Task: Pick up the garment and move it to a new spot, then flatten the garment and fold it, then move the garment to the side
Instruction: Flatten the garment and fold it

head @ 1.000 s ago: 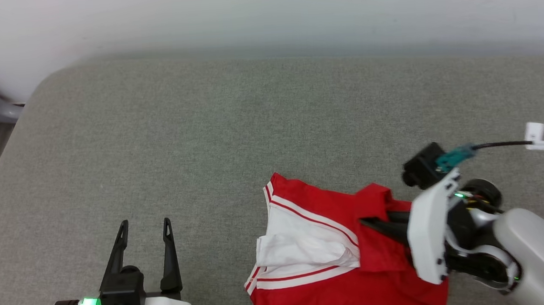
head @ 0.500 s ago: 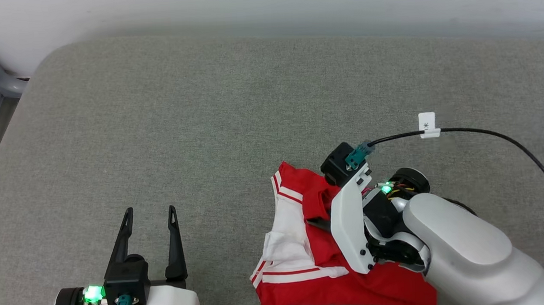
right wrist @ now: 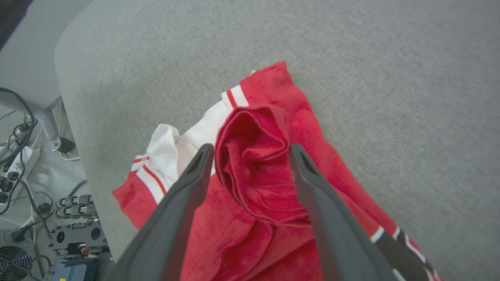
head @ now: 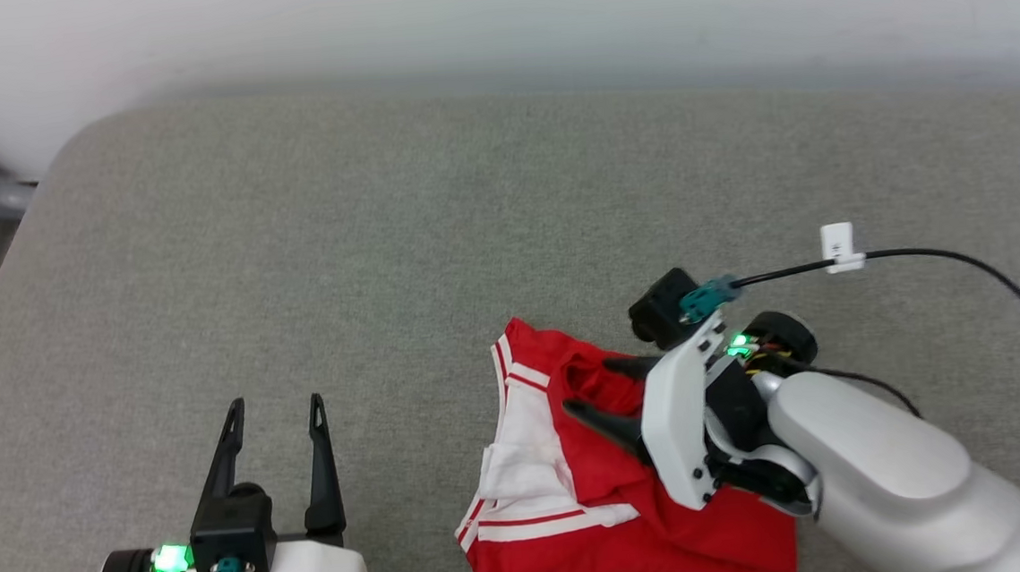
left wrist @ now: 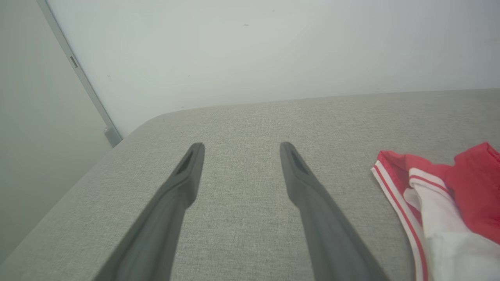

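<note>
The right gripper (head: 589, 385), a second before clamped on a red fold of the garment (head: 583, 555), dragged that fold leftward over the white sleeve (head: 522, 465), hiding much of it, then spread its fingers wide apart, leaving the red cloth bunched between them.

Legible text: none for you to log. Small white tag (head: 837, 243) on black cable (head: 966, 256): face too small to read.

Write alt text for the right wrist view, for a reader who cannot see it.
The right gripper, open, straddles a bunched fold of the red-and-white garment, which lies on a grey surface. Cables lie on the floor at lower left.
</note>
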